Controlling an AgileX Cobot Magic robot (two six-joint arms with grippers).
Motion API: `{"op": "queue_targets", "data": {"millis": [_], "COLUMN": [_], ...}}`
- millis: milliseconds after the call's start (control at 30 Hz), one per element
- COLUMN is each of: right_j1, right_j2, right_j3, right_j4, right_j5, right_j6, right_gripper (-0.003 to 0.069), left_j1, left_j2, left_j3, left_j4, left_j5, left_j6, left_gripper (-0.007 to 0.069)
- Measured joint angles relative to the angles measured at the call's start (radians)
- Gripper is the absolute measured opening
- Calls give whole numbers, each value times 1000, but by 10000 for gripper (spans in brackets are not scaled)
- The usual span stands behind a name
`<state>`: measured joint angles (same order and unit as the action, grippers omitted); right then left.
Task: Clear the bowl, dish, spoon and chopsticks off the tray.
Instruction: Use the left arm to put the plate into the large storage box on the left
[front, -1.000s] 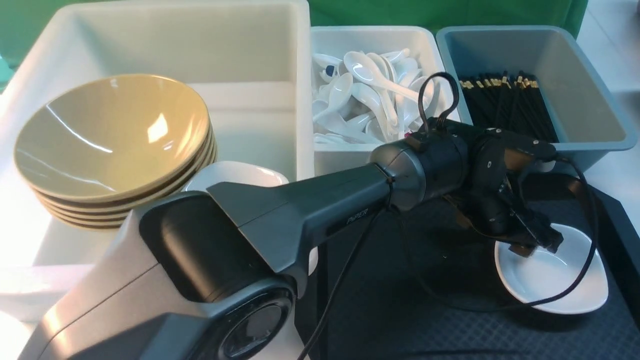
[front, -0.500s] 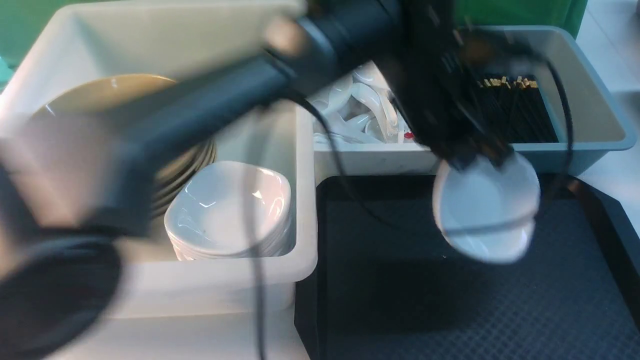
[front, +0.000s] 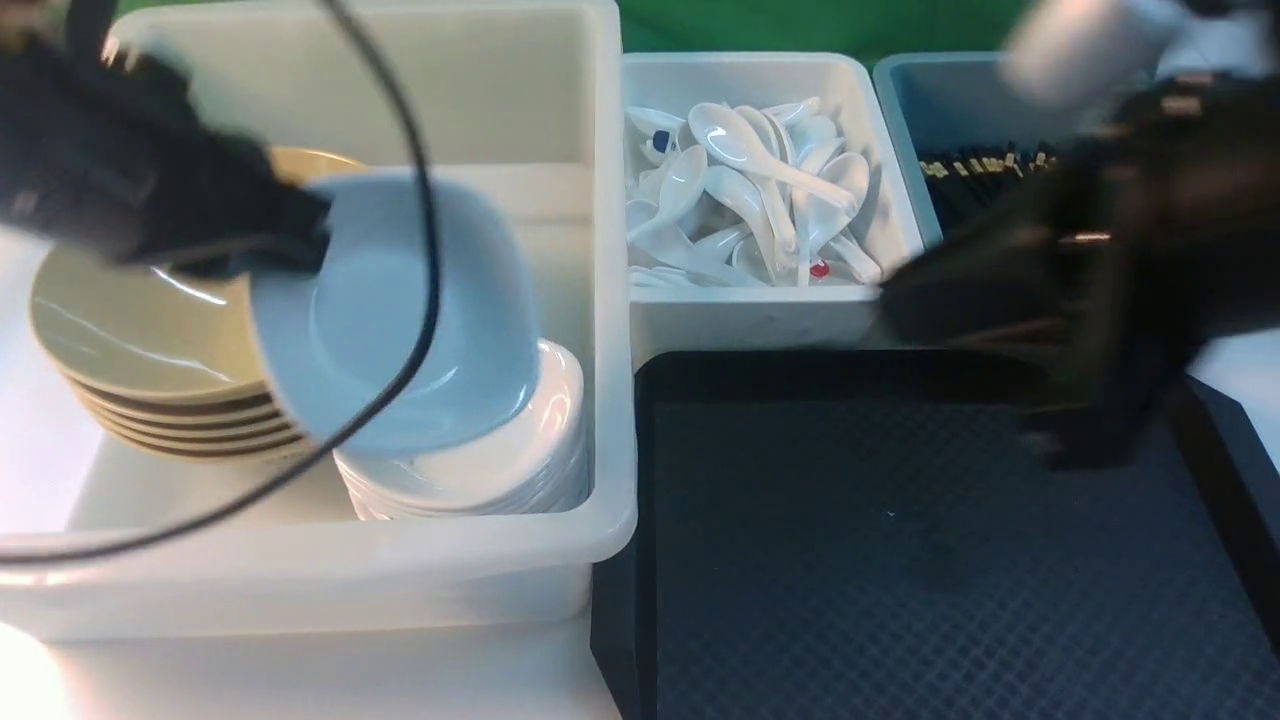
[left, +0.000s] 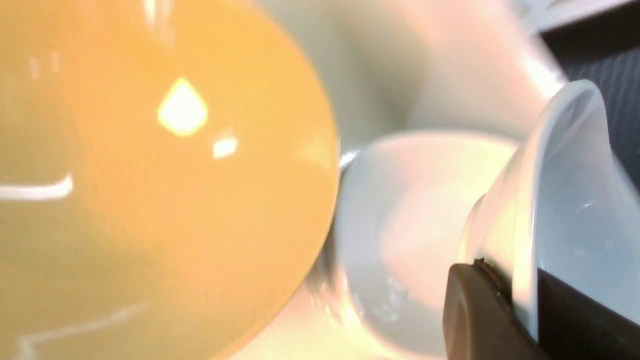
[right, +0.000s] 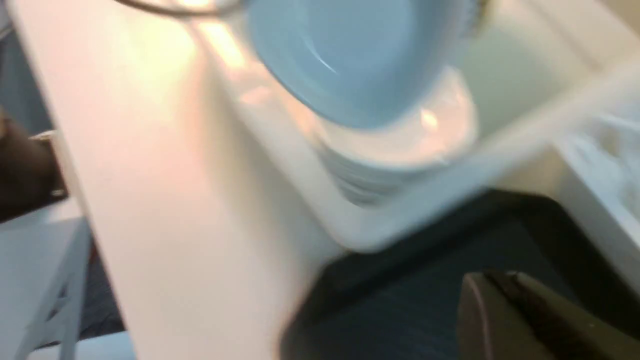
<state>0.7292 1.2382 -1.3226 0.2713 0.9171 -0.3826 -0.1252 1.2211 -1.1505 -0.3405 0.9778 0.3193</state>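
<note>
A second earlier the dish (front: 390, 310) had sat on the right side of the tray (front: 900, 580) with the left hand (front: 295, 235) at its rim. Half a second earlier it hung above the tray's far edge. Now it was over the large white tub (front: 590, 330), tipped steeply on edge, directly above the stack of white dishes (front: 500, 460). Its lower edge overlapped the top of that stack in the front view, and whether the two touched could not be told. The tray had nothing left on its textured surface.

The left hand was clamped on the dish's rim. In the left wrist view one dark finger (left: 470, 320) pressed one face of the rim and the other finger pressed the opposite face, the thin white edge pinched between them. The hand itself was blurred in the front view, hanging over the stack of tan bowls (front: 140, 350) that stood just beside the white dishes in the same tub.

The right arm (front: 1100, 260), absent from both earlier frames, had come into view on the right as a dark smear over the tray's far right corner. The right hand (right: 487, 292) showed only as a blurred dark shape over the tray, and I could not tell whether it was open or closed.

Behind the tray, the spoons (front: 750, 190) lay heaped in the middle tub and the chopsticks (front: 975, 170) in the grey-blue one, as before. The tubs stood on the white counter (front: 300, 680).
</note>
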Motion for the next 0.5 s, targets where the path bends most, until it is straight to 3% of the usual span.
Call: {"op": "queue_targets", "data": {"millis": [133, 300, 433, 500], "right_j1": [87, 124, 127, 127], "right_j2": [120, 189, 189, 181], "right_j3": [-59, -67, -67, -67], "right_j4": [7, 6, -10, -28], "right_j5": [-6, 44, 71, 77], "right_j6": [-3, -3, -3, 12], "right_gripper": [46, 46, 46, 46], "left_j1": [16, 16, 16, 16], "left_j2": [34, 110, 171, 209], "left_j3": [55, 58, 58, 58], "left_j4": [-94, -116, -116, -113], "left_j5": [-29, -98, -131, -134], "left_j6": [105, 185, 263, 322], "left_gripper": [1, 20, 112, 231]}}
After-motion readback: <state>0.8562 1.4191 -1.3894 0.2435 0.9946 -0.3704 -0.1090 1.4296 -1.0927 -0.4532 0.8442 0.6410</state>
